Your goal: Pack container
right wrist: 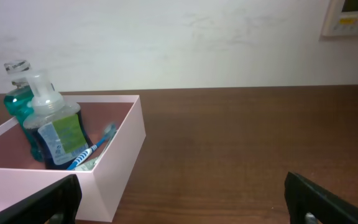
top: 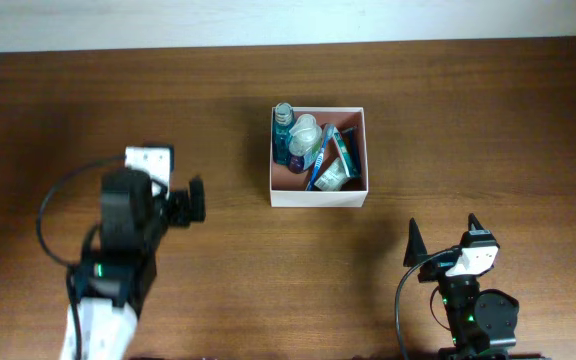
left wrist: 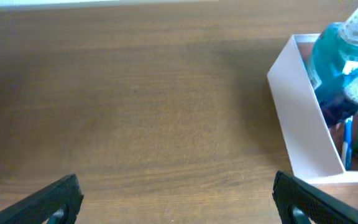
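The container [top: 318,197], a square white-walled box with a reddish-brown inside, stands at the table's middle back. It holds a blue bottle [top: 284,125], a clear pump bottle [top: 305,135], a tube [top: 330,178] and a toothbrush [right wrist: 92,149]. My left gripper [top: 197,200] is open and empty, left of the box, pointing towards the table's far edge. The left wrist view shows the box's wall [left wrist: 303,106] at the right, beyond the gripper [left wrist: 179,186]. Near the front edge, right of the box, my right gripper [top: 443,225] stands open over bare wood. The right wrist view has the box [right wrist: 120,162] at the left.
Brown wooden tabletop [top: 488,120] surrounds the box on all sides. A pale wall [top: 288,20] runs along the table's far edge. A white control panel [right wrist: 353,15] hangs on that wall at the upper right of the right wrist view.
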Controlling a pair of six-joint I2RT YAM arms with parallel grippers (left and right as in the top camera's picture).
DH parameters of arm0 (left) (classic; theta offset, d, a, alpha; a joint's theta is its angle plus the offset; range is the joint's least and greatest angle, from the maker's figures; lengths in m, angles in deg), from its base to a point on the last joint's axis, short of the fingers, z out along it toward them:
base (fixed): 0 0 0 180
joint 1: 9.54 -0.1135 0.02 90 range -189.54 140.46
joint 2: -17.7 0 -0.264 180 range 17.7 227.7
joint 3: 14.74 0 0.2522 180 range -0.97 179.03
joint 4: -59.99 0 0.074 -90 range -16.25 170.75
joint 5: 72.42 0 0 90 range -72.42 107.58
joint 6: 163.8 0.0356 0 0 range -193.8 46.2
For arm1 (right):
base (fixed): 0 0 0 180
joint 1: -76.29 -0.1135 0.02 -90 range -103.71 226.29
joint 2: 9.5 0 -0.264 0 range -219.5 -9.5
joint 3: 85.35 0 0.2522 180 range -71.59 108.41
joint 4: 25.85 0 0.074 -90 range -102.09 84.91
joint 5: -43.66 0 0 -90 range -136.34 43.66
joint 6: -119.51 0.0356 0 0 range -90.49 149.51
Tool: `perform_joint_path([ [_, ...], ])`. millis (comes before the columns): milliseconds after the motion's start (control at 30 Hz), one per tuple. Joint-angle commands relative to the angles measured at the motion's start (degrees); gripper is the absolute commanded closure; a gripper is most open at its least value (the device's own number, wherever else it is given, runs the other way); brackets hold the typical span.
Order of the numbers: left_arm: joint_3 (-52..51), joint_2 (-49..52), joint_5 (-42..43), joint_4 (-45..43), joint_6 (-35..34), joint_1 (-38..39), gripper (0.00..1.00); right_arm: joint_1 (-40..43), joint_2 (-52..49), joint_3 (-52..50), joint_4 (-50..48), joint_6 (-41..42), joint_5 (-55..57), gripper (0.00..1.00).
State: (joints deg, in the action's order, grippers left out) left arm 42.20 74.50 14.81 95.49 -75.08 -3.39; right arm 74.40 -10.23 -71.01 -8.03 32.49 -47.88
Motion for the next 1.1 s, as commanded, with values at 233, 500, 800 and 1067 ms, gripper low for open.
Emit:
perform_joint_path([
  [233,-27.69,-25.31,2.67,-17.16,0.96,-0.20,0.01,0.46,0.55,-0.26,0.28,0.24,-0.39,0.01],
  [500,-39.87,-37.40,2.64,-23.26,1.16,-0.20,0.01,0.46,0.52,-0.26,0.28,0.24,-0.39,0.01],
  [800,-41.75,-50.21,2.58,-18.43,2.91,-0.57,0.01,0.46,0.52,-0.26,0.28,0.24,-0.39,0.01],
  [1067,-41.75,-56.35,3.50,-15.21,2.91,-2.47,0.00,0.46,0.52,-0.26,0.28,0.24,-0.39,0.02],
])
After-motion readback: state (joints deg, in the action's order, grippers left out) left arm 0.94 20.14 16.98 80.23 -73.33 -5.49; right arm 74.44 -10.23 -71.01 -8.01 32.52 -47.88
